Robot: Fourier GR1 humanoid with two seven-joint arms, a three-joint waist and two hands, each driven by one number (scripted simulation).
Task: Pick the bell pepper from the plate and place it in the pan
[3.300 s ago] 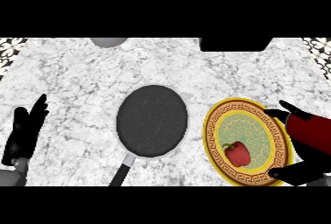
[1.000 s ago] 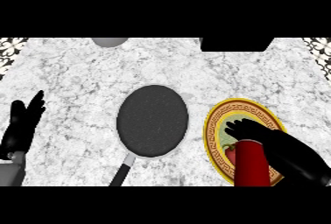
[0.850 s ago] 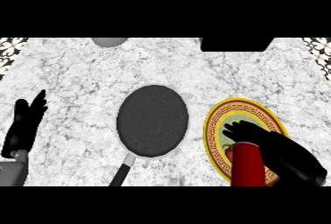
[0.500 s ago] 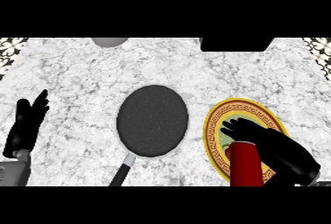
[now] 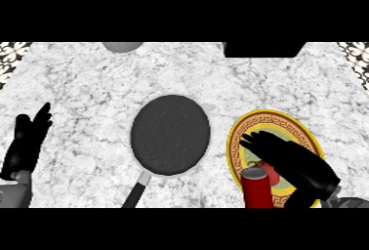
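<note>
**Grasp stage: pepper not yet secured**

Right hand (image 5: pixel 292 163) over plate (image 5: pixel 241 132) at right, fingers (image 5: pixel 252 141) extended, uncurled, holding nothing; bell pepper (image 5: pixel 268 172) on plate, partly hidden, mainly by a red can; pan (image 5: pixel 170 134) left of plate; left hand (image 5: pixel 25 144) resting open, far left. Next, probably: closing round pepper, lifting, carrying left.

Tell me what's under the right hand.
The right hand hovers over the gold-rimmed plate. Part of the red bell pepper shows beneath; the rest is covered, mainly by a red can.

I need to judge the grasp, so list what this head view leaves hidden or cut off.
- Bell pepper: partly covered, mainly by the red can in front of it; contact cannot be told.
- Plate: lower right part hidden by the right robot hand.
- Pan: handle end cut off at the lower edge.
- Left robot hand, open: forearm cut off at the left edge.
</note>
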